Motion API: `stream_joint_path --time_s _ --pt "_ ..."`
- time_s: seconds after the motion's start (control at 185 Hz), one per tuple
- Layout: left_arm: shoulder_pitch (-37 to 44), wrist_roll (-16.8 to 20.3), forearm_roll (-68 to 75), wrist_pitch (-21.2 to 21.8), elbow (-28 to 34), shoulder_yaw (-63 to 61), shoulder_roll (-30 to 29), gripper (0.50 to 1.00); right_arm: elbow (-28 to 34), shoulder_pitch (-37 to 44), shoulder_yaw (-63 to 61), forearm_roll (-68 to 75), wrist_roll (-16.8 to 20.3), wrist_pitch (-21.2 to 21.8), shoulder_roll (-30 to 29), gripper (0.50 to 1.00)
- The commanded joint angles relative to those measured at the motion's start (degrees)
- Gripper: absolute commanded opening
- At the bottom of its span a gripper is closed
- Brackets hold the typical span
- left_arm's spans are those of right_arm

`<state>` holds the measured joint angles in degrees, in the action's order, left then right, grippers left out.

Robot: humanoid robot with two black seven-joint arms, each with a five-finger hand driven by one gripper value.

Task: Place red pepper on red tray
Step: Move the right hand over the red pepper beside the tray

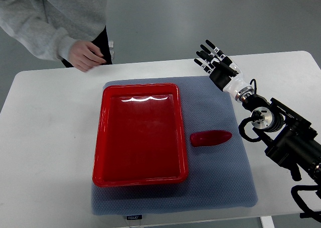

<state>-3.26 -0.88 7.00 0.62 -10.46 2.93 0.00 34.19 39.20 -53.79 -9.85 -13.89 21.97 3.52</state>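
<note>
Surface: white bench (45, 137) with a grey mat (220, 178) on it; a person's hand (88, 54) rests at the far edge.
Red tray (143, 179): empty, on the mat.
Red pepper (210, 137): lies on the mat just beside the tray's right rim, not touching.
Right robot hand (213, 60): fingers spread, holding nothing, well apart from the pepper.
Handling: probably light, smooth, a little slippery; best to take it across the thick middle.

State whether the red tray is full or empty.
Empty: the red tray shows only bare floor; the red pepper lies beside it on the mat.
</note>
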Motion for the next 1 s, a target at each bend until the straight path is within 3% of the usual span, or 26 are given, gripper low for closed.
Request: stream_joint_path --time_s 0.0,0.281,0.448,0.454,0.659,0.729,0.734,0.821,0.994 --pt "0.0 0.0 -0.1 0.0 0.0 0.0 0.0 1.000 0.0 0.0 0.0 0.0 0.0 0.0 0.0 0.911" --pt "0.0 0.0 0.0 0.0 0.0 0.1 0.0 1.000 0.3 0.6 2.4 -2.4 0.1 0.3 0.7 0.911" --pt "0.0 0.0 -0.1 0.0 0.0 0.1 0.0 1.000 2.2 4.8 8.0 -10.4 2.0 0.4 4.5 0.911" --pt "-0.1 0.0 0.0 0.0 0.0 0.1 0.0 1.000 4.2 7.2 12.5 -15.9 3.8 0.4 8.4 0.911" --pt "-0.3 0.0 0.1 0.0 -0.8 -0.1 0.0 1.000 17.8 21.6 35.4 -39.4 5.4 1.3 21.8 0.909" --pt "-0.3 0.0 0.0 0.0 -1.1 -0.1 0.0 1.000 19.1 23.2 37.6 -40.3 6.0 1.4 22.6 0.911" --pt "-0.3 0.0 0.0 0.0 -1.6 -0.1 0.0 1.000 22.0 26.8 42.7 -40.9 7.6 1.5 24.1 0.911" --pt "-0.3 0.0 0.0 0.0 -1.7 -0.1 0.0 1.000 27.5 31.5 49.7 -41.0 9.8 0.9 26.1 0.909" --pt "-0.3 0.0 0.0 0.0 -1.5 0.1 0.0 1.000 35.5 32.6 51.9 -40.4 10.2 0.4 28.4 0.909"
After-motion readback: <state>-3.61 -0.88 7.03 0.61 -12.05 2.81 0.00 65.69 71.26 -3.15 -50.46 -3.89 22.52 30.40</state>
